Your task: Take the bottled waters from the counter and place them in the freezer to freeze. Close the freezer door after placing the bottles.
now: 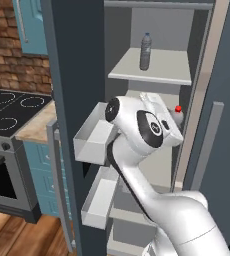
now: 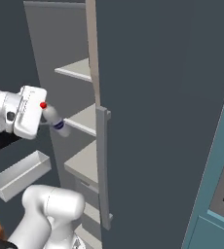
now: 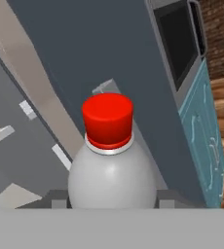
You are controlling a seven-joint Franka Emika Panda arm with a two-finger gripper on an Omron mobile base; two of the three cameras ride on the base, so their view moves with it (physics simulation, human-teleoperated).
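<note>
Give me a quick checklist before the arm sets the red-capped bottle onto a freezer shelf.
1. Red-capped bottle held in the hand: ok.
2. Freezer door open: ok.
3. Grey-blue bottle already upright on the upper shelf: ok.
4. Middle shelf has bare room ahead of the held bottle: ok.
5. Held bottle upright: not ok, it tilts.
6. Bottle's base clear of the shelf edge: cannot tell.

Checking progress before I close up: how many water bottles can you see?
2. Grey-blue bottle stands on the upper freezer shelf; red-capped bottle sits in the gripper at the freezer opening.
</note>
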